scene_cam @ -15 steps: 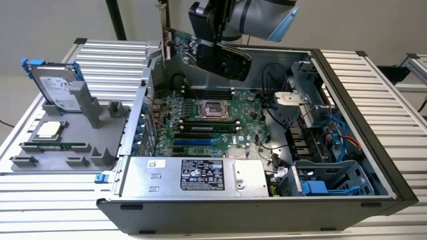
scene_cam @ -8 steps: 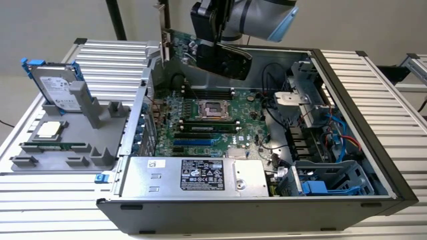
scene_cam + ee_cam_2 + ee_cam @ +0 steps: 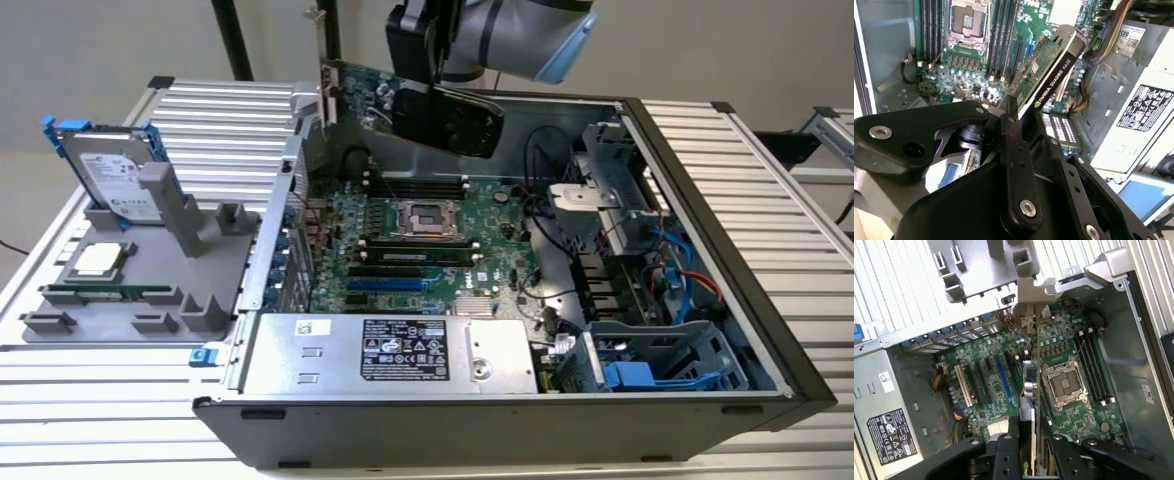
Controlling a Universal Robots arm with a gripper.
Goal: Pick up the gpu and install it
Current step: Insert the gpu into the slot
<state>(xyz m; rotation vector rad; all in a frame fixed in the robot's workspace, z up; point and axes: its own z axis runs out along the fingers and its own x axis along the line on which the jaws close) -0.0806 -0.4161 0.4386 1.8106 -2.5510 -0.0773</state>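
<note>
Green gpu clamped in jaws, held above motherboard

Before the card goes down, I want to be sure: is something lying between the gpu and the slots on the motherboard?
Nothing visible does. The gripper holds the gpu in the air above the motherboard, and the expansion slots under it look bare.

Green gpu (black cooler), green motherboard, grey ribbed table.
</note>
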